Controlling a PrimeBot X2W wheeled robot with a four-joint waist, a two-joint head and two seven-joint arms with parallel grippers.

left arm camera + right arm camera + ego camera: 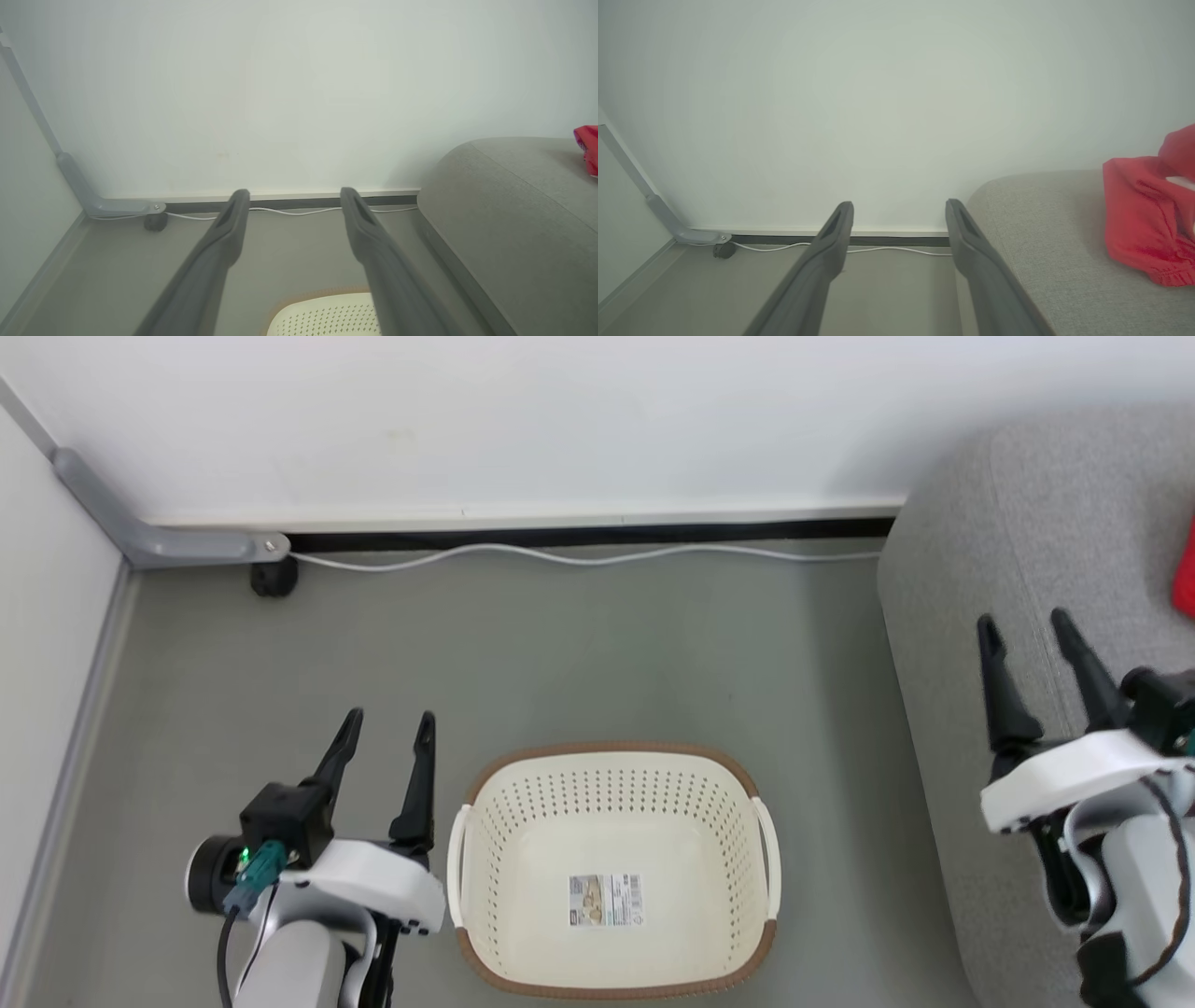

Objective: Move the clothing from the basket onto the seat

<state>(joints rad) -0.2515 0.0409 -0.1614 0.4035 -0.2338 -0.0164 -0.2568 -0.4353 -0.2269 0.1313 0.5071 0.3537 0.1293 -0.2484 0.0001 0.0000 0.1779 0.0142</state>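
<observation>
Both arms' jaws stand apart, empty; the clothing (1141,219) lies on the seat (1055,242), right of them.

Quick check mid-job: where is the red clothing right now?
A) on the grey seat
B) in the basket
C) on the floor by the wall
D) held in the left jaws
A: the red clothing lies on the grey seat, while the basket holds nothing but the label on its base.
</observation>
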